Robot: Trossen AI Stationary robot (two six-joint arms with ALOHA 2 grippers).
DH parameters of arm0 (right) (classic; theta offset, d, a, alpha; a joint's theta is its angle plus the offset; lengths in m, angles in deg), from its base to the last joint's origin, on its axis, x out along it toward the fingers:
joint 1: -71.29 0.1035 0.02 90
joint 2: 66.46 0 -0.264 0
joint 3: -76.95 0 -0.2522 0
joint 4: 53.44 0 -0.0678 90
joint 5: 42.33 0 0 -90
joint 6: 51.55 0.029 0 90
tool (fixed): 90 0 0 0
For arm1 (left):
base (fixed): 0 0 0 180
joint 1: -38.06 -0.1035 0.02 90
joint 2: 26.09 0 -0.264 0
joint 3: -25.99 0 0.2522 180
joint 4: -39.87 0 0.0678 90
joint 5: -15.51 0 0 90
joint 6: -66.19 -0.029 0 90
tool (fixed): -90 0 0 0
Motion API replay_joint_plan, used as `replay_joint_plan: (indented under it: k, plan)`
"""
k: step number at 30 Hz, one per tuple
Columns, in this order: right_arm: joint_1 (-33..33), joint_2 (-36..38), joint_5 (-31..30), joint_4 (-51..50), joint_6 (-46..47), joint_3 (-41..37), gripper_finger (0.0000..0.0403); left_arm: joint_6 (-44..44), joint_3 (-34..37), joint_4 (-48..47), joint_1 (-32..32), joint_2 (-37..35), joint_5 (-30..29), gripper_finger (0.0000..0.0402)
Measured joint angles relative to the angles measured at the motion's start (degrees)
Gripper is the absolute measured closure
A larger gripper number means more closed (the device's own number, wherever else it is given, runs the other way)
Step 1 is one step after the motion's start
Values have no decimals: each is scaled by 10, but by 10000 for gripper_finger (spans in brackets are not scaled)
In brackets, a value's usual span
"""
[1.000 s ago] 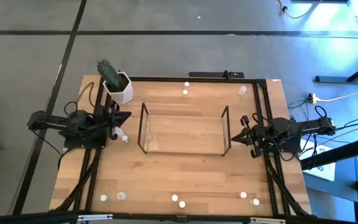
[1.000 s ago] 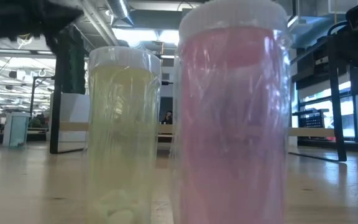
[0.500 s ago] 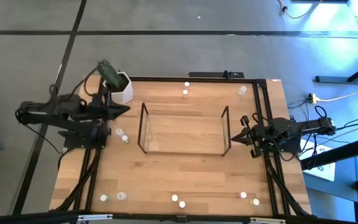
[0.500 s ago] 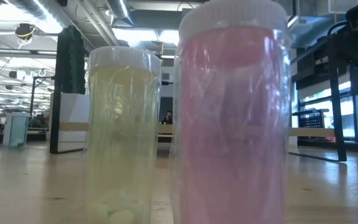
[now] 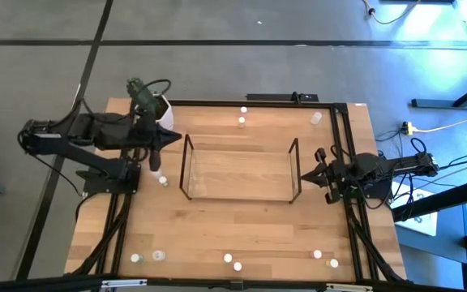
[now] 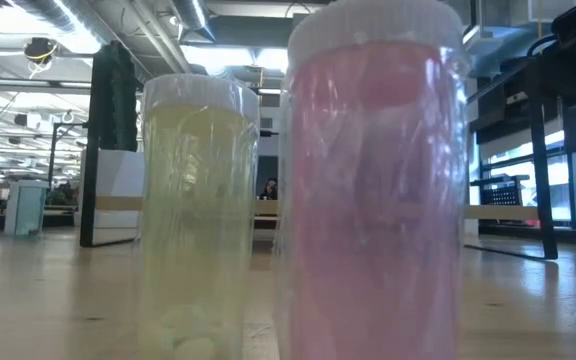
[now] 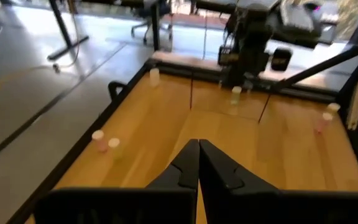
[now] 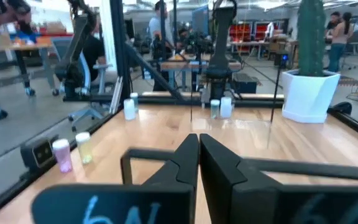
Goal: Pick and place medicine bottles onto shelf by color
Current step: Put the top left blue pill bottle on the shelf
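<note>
The left claw (image 5: 172, 139), pinched shut and empty, hangs just beside the left end of the clear rectangular shelf with its thin dark wire frame (image 5: 240, 173). 2 tiny pale cylindrical medicine bottles (image 5: 159, 178) stand on the wooden desk (image 5: 242, 223) near that claw, outside the shelf. The right claw (image 5: 305, 176), likewise closed on nothing, waits at the shelf's right end. Other bottles dot the desk's far and near edges; between them the boards lie open. A yellowish bottle (image 6: 199, 215) and a pink bottle (image 6: 373, 185) have white caps.
</note>
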Motion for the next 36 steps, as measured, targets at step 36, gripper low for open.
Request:
replay_joint_plan:
  k: [36]
  plan:
    - [0,-384,-91,-603,122,617,385,89,-59,-135,1,58,64,401]
